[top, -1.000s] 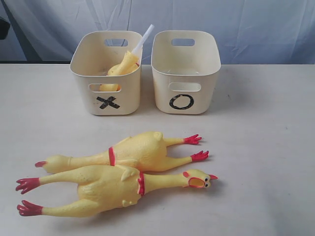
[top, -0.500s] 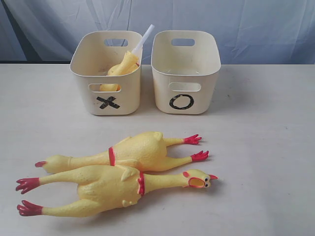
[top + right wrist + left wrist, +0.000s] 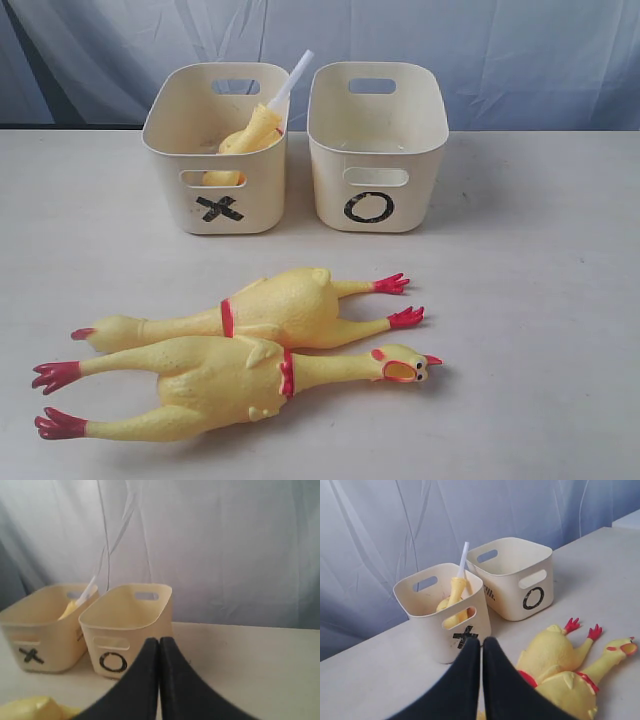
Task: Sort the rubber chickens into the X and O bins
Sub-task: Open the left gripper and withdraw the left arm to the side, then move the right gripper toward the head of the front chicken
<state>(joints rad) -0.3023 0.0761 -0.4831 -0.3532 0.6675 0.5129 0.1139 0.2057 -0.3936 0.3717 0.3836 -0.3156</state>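
Touching on counter [image 3: 540,320], far chicken [image 3: 285,305] and near chicken [image 3: 215,385] may be dragged together by single grasp; left jaws, right jaws closed, empty.

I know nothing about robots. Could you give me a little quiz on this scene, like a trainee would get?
1. How many rubber chickens lie on the table?
2. True or false: the left hand and the right hand are both shut.
3. The yellow item with the white tube sits in: A) the X bin; B) the O bin; C) neither bin.
Key: 1) two; 2) true; 3) A.
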